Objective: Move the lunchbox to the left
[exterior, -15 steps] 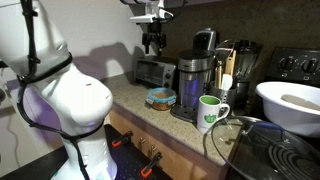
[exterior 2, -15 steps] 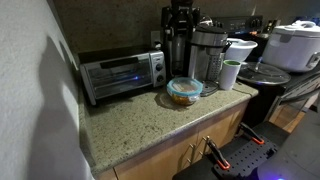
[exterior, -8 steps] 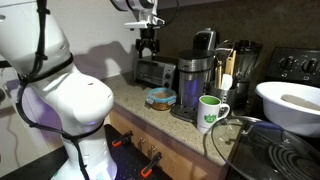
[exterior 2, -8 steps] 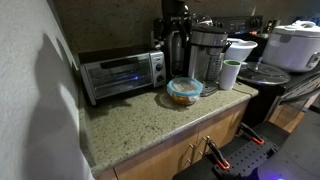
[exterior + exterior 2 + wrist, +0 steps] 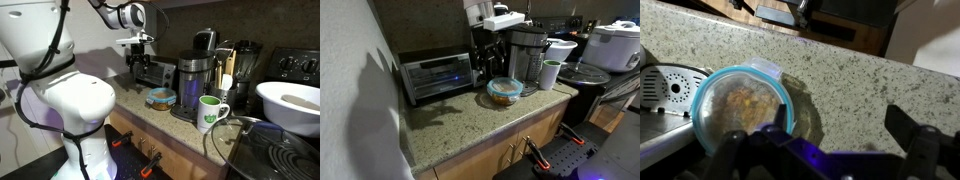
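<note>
Wrist view: black Robotiq gripper is blurred at the bottom edge, jaws spread wide, nothing between them. The small round lunchbox with teal lid and clear sides sits on the speckled granite countertop. It's off-centre, toward the frame's left side. The finger on that side overlaps its lower rim in the picture (tan contents show through the top). The opposite finger is well apart from it. A silver appliance edge sits just beside the box at frame left; can't tell which appliance from here.

In an exterior view the gripper hangs high above the countertop, near the silver toaster oven. The lunchbox is lower and nearer the countertop's front edge, no contact. It stands just in front of the steel coffee maker, between the toaster oven and the white-and-green mug.

Same layout in an exterior view: lunchbox before the coffee maker, toaster oven on one side, mug on the other. Past the mug are a large white bowl and a white rice cooker.
</note>
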Tool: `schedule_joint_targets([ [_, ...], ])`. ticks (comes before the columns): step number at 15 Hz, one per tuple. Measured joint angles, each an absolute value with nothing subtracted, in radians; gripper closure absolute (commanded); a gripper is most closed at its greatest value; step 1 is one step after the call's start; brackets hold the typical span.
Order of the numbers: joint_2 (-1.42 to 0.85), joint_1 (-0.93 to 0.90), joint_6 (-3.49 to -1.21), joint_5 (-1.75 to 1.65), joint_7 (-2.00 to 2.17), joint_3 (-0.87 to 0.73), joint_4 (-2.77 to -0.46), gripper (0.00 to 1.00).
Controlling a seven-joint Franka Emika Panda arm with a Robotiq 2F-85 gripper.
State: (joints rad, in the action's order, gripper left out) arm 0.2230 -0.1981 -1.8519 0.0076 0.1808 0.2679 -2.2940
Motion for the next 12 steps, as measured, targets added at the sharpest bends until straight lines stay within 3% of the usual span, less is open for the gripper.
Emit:
schedule_joint_targets([
  [7, 0.154, -0.207, -2.079, -0.132, 0.197, 0.277, -2.412, 0.00],
  [12, 0.120, -0.209, -2.121, -0.222, 0.253, 0.278, -2.431, 0.00],
])
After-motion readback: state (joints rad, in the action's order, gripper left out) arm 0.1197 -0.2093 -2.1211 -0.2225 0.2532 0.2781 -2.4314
